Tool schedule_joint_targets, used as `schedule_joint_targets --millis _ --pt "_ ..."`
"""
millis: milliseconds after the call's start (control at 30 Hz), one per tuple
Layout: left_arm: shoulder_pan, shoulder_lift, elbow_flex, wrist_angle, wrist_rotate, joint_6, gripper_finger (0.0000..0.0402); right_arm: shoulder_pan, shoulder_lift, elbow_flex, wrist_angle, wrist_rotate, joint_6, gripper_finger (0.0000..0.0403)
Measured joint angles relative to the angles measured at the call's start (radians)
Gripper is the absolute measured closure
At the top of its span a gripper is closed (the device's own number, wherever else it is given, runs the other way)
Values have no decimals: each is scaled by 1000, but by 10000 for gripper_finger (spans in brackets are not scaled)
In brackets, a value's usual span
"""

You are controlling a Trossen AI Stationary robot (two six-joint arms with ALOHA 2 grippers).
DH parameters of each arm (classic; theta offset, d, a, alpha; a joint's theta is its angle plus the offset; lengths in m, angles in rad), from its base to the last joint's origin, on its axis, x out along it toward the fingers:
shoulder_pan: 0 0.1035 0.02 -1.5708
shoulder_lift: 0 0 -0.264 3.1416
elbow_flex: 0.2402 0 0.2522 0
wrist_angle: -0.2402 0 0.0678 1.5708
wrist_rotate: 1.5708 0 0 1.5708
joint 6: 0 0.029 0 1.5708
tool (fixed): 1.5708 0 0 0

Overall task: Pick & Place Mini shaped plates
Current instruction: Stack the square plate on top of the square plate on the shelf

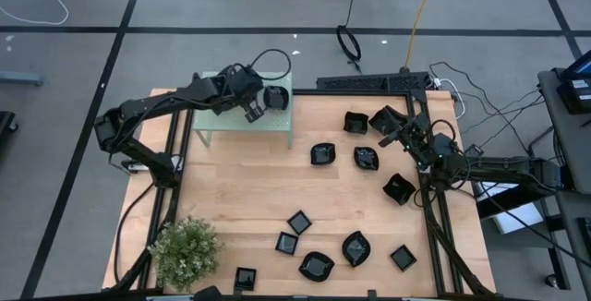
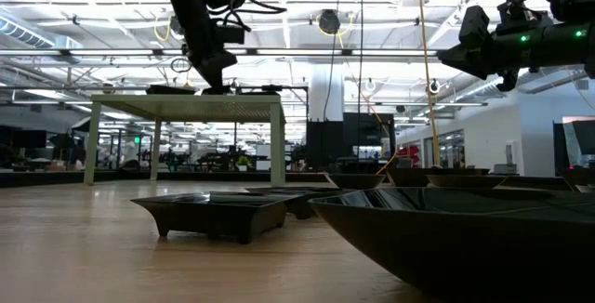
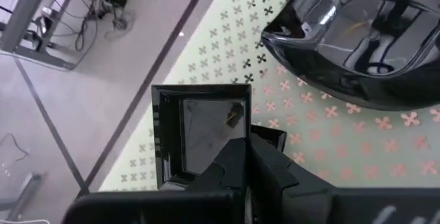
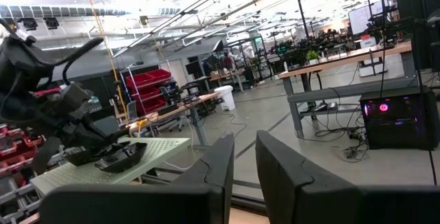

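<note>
**Left gripper clamped on a square plate at the stand's edge**

The left gripper (image 3: 251,148) is over the pale green perforated stand (image 1: 222,124), which sits at the far left corner of the table (image 1: 240,186). In the left wrist view its fingers are clenched on the near rim of a small square plate (image 3: 199,131). That plate lies flat on the stand's top, close against the stand's long edge, with the floor showing just beyond. A curved plate (image 3: 357,45) with pointed corners is already on the stand just beside it, apart from the square one.

The relation that matters: the square plate lies straight ahead of the jaws, its rim pinched between them, so letting go calls only for opening and backing off along the gripper's own line, away from the curved plate. Whether the square plate's base fully bears on the stand or is lifted a touch, I cannot tell from this angle; it looks set down.

The right gripper (image 1: 404,133) hangs above the far right part of the table, fingers nearly together and holding nothing that I can see. It is the nearer arm to the loose plates there, such as a leaf-shaped plate (image 1: 367,158). More plates lie along the table's near edge, beside a small potted plant (image 1: 185,246).
</note>
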Motion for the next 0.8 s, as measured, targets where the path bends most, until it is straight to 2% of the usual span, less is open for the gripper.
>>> schedule_joint_targets --millis 167,300,800 --pt "-1 -4 0 -38 -5 20 383 0 0 0 0 0 0 351" --pt "-1 -2 0 -77 -7 42 390 0 0 0 0 0 0 351" --pt "-1 -3 0 -91 1 59 388 0 0 0 0 0 0 351"
